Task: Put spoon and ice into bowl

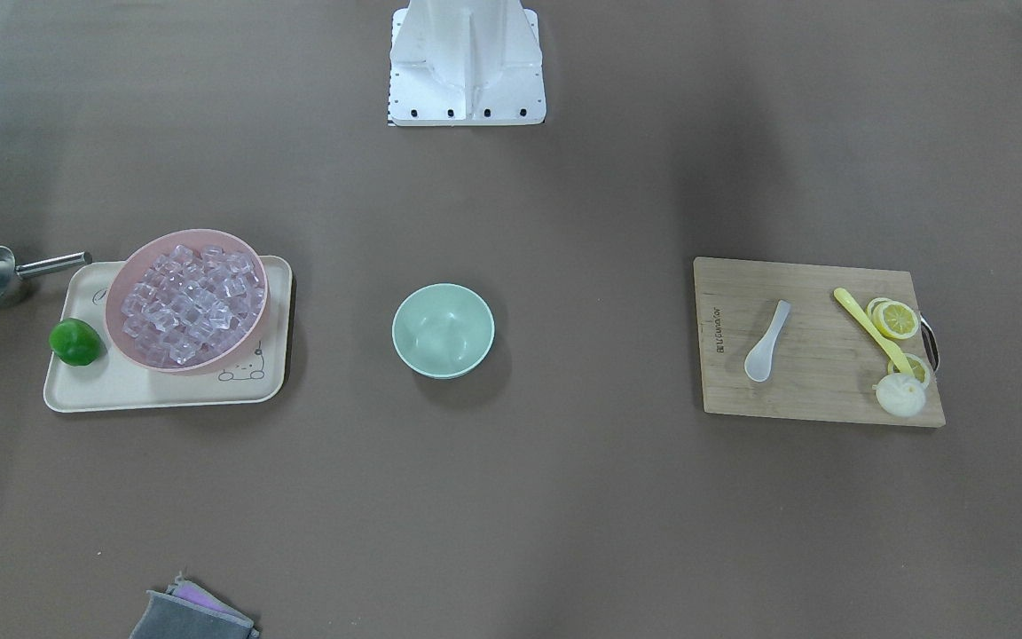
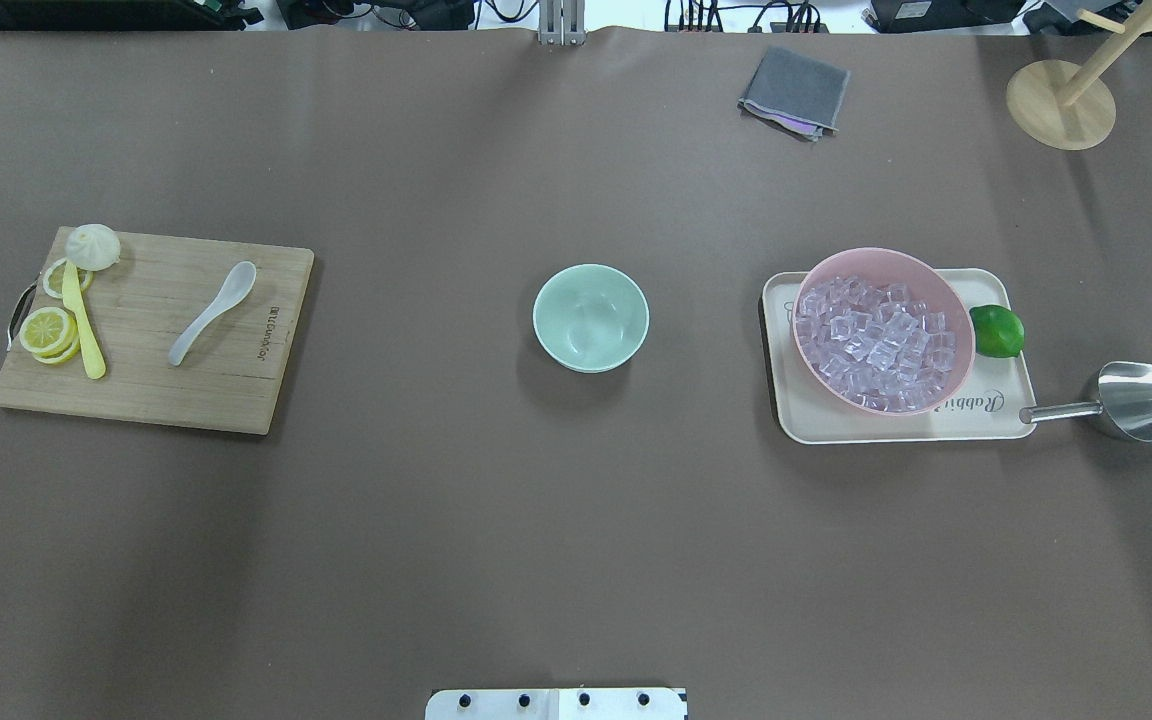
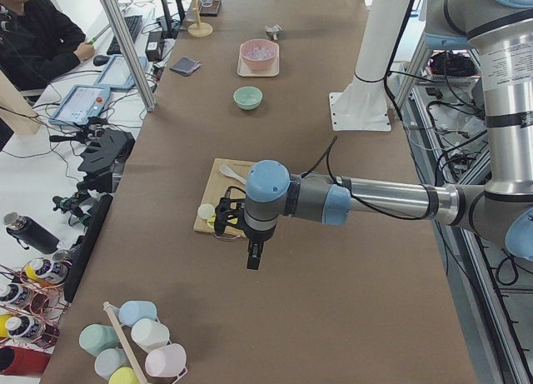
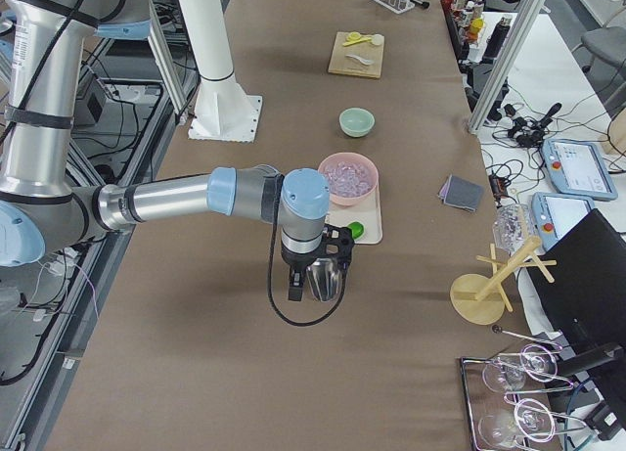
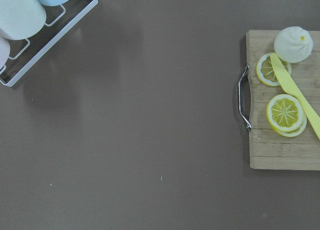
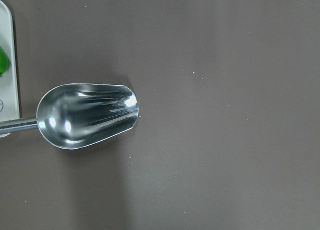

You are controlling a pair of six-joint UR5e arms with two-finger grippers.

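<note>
The white spoon (image 1: pixel 768 342) lies on a wooden cutting board (image 1: pixel 813 390), also seen in the overhead view (image 2: pixel 213 312). The mint-green bowl (image 1: pixel 443 330) stands empty at the table's middle (image 2: pixel 590 317). Clear ice cubes (image 1: pixel 192 297) are heaped in a pink bowl (image 1: pixel 196 234) on a cream tray (image 1: pixel 147 390). My left gripper (image 3: pixel 226 228) hangs above bare table beyond the board's outer end. My right gripper (image 4: pixel 337 260) hangs over a metal scoop (image 6: pixel 87 115). Both show only in the side views, so I cannot tell if they are open or shut.
On the board lie a yellow utensil (image 2: pixel 84 320), lemon slices (image 5: pixel 285 113) and a white bun (image 5: pixel 293 44). A lime (image 2: pixel 996 331) sits on the tray. A grey cloth (image 2: pixel 794 90) and a wooden stand (image 2: pixel 1061 100) are at the far edge. A mug rack (image 5: pixel 30 20) is beyond the board.
</note>
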